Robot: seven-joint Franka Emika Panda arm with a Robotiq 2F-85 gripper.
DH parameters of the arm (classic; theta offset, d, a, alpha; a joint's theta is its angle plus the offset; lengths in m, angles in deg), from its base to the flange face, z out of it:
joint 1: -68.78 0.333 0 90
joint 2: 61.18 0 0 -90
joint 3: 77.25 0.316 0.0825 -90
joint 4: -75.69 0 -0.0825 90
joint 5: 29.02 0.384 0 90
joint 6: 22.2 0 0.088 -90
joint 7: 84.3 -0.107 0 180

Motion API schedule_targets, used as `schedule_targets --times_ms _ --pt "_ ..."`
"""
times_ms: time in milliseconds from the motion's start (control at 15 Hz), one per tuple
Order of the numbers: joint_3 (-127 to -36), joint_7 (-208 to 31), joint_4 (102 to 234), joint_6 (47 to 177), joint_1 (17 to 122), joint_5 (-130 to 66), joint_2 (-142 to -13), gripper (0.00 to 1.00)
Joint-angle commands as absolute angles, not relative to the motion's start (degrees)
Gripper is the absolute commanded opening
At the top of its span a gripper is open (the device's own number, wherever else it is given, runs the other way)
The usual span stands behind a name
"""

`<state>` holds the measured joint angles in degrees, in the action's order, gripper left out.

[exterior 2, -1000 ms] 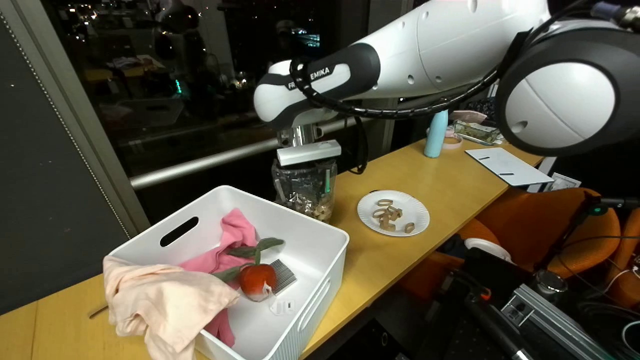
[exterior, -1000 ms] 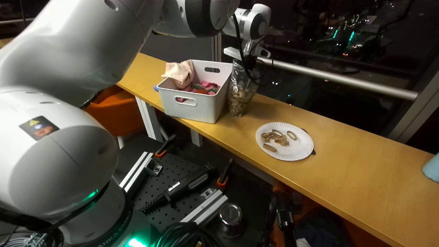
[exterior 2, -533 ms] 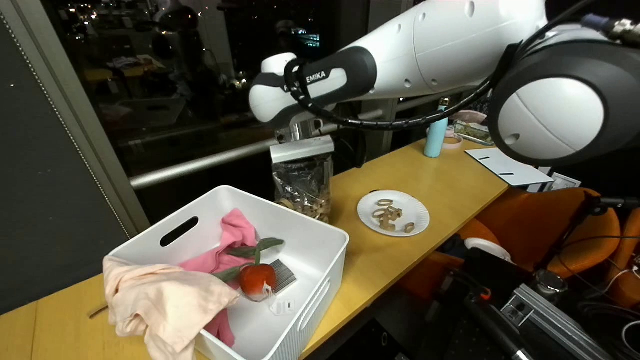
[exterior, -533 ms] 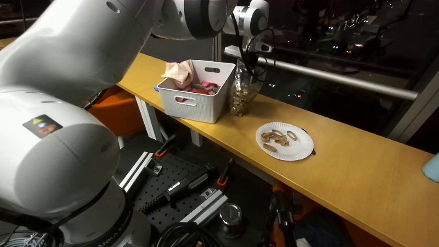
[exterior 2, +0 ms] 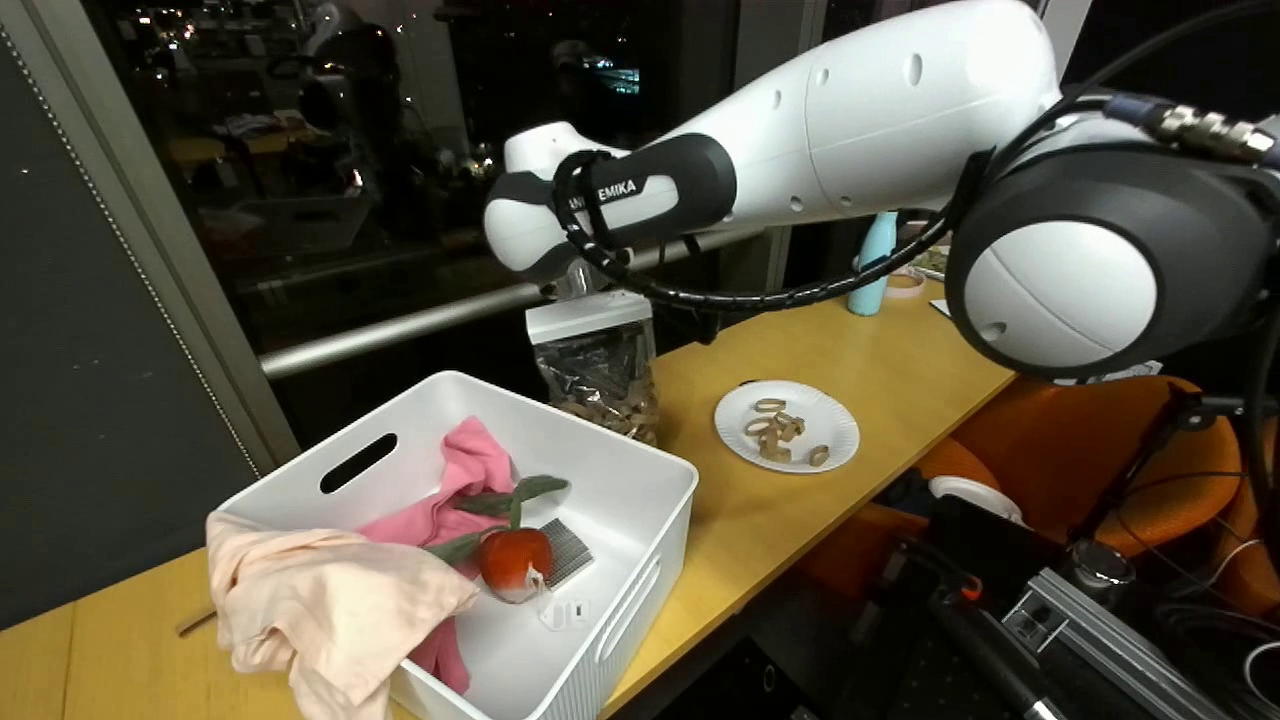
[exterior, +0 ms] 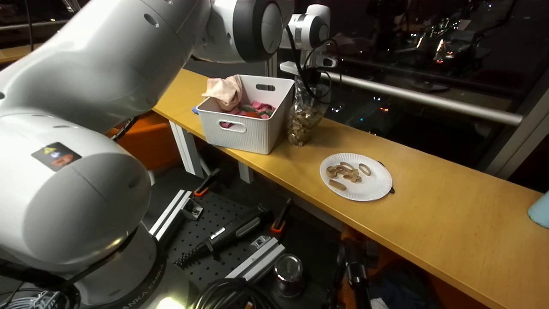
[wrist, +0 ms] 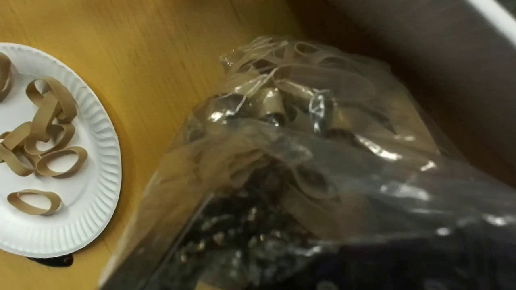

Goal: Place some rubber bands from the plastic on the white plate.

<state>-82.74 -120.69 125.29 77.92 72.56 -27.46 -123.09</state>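
Note:
The clear plastic bag [exterior: 306,120] stands on the table beside the bin, with tan-brown rubber bands [exterior: 300,128] inside its lower part. It also shows in an exterior view [exterior 2: 600,375] and fills much of the wrist view [wrist: 350,86]. My gripper [exterior: 314,78] points down at the bag's top. In the wrist view, its dark shape is blurred behind plastic, and its fingertips are hidden, so I cannot tell its opening. The round white plate [exterior: 375,186] holds several loose rubber bands [exterior 2: 775,432]. In the wrist view, the plate [wrist: 94,177] is at the left.
A white bin [exterior: 240,136] with pink cloth and a red fruit-like item [exterior 2: 515,562] stands against the bag's side. A peach cloth [exterior 2: 330,600] hangs over its rim. A metal rail [exterior: 429,99] and window run behind the table. A blue bottle [exterior 2: 873,265] stands farther along.
The arm's elbow and forearm have come down. The gripper has shifted slightly, to the left in an exterior view, and the bag's top has tilted with it. The plate and its bands are unchanged.

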Motion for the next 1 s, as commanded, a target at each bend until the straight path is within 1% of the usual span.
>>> schedule_targets --times_ms 0,67,133,200,267,400,933 --pt "-83.5 -122.2 121.6 76.5 73.2 -28.4 -125.2 0.32" --pt "-83.6 -122.4 122.0 76.7 73.3 -28.4 -124.8 0.23" --pt "-83.6 -122.6 122.5 77.1 73.3 -28.4 -124.2 0.17" --pt "-83.7 -122.8 123.4 77.3 73.3 -28.4 -123.5 0.08" --pt "-83.8 -123.2 124.3 77.6 73.2 -28.4 -122.5 0.02" --pt "-84.4 -124.0 125.8 77.9 73.1 -28.4 -120.8 0.0" --pt "-88.4 -126.8 129.6 77.9 73.7 -29.1 -114.4 0.01"
